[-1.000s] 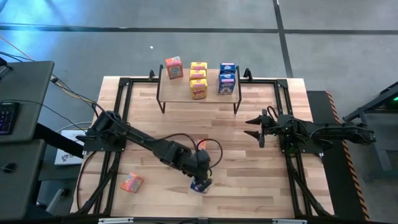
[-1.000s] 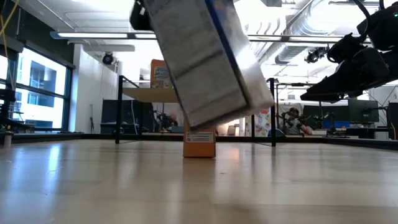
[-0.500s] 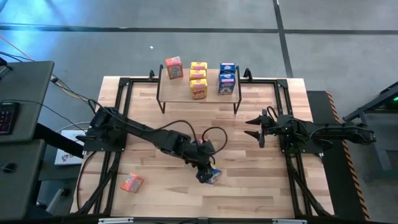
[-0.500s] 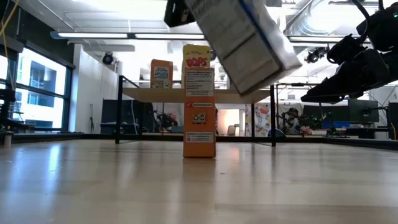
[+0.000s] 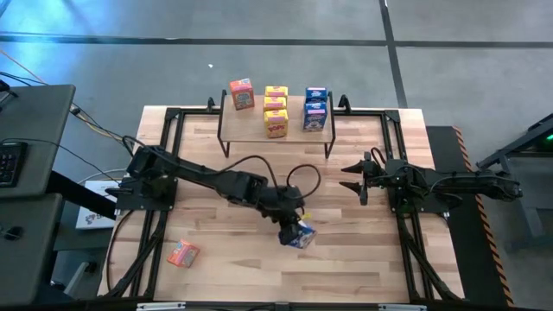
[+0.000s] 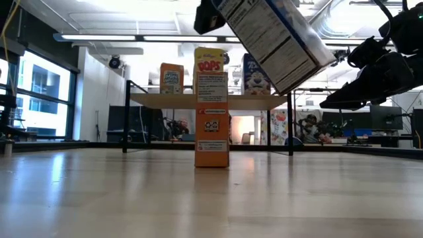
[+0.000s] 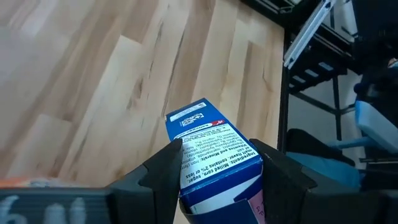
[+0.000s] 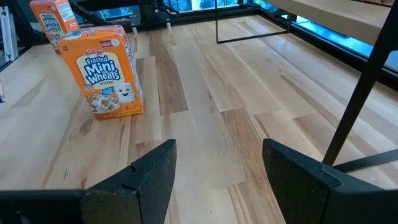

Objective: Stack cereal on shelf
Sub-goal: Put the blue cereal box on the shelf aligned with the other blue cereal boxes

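Observation:
My left gripper point(image 5: 292, 231) hangs over the middle of the table, shut on a blue cereal box point(image 5: 300, 236), which shows tilted and aloft in the low view point(image 6: 277, 39). An orange box point(image 8: 106, 68) stands upright on the table, its base point(image 6: 211, 158) on the wood. Another orange box point(image 5: 182, 253) lies near the front left corner. The shelf point(image 5: 259, 134) stands at the far edge and bears one orange box point(image 5: 242, 93), yellow boxes point(image 5: 276, 111) and blue boxes point(image 5: 315, 108). My right gripper point(image 5: 352, 177) waits open at the right. My left gripper pinches the blue box between its two fingers, on the two opposite faces point(image 7: 186, 158) beside the white printed side panel. The fingers slant downward and lie along the box, whose end point(image 7: 193, 115) sticks out past the fingertips. The box is lifted clear of the table and tilted.
Bare wooden tabletop point(image 5: 346, 259) lies to the front right and between the held box and the shelf. Black frame rails point(image 5: 393, 138) run along the table's sides. The shelf's thin black legs point(image 5: 328, 142) stand on the far part of the table.
My left gripper has gone up and toward the table's right edge, rolling its wrist as it went. The blue box has risen with it and turned in the air, uncovering the upright orange box in the low view.

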### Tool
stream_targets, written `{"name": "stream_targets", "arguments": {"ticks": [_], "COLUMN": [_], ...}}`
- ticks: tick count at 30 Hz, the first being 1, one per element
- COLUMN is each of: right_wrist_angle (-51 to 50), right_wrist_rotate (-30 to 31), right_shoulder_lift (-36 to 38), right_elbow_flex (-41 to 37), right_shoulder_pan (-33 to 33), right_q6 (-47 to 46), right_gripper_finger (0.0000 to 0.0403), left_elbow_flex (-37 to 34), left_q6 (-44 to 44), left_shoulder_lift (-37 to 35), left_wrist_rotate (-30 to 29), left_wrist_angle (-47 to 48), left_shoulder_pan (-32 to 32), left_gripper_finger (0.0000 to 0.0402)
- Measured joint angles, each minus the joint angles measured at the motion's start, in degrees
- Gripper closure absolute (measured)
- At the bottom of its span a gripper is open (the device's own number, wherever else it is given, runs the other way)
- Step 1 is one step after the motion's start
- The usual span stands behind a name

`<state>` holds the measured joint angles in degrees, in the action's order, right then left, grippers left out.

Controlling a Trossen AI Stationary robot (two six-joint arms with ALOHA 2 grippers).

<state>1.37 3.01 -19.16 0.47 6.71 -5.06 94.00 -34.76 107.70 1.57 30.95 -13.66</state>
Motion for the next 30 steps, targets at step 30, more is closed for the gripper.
{"name": "stream_targets", "arguments": {"ticks": [30], "right_wrist_angle": [0.0], "right_wrist_rotate": [0.0], "right_shoulder_lift": [0.0], "right_elbow_flex": [0.0], "right_shoulder_pan": [0.0], "right_q6": [0.1], "right_gripper_finger": [0.0171], "left_elbow_flex": [0.0], "left_q6": [8.9], "left_shoulder_lift": [0.0], "left_wrist_rotate": [3.9], "left_wrist_angle": [-7.0], "left_shoulder_pan": [8.0], "left_gripper_finger": [0.0236]}}
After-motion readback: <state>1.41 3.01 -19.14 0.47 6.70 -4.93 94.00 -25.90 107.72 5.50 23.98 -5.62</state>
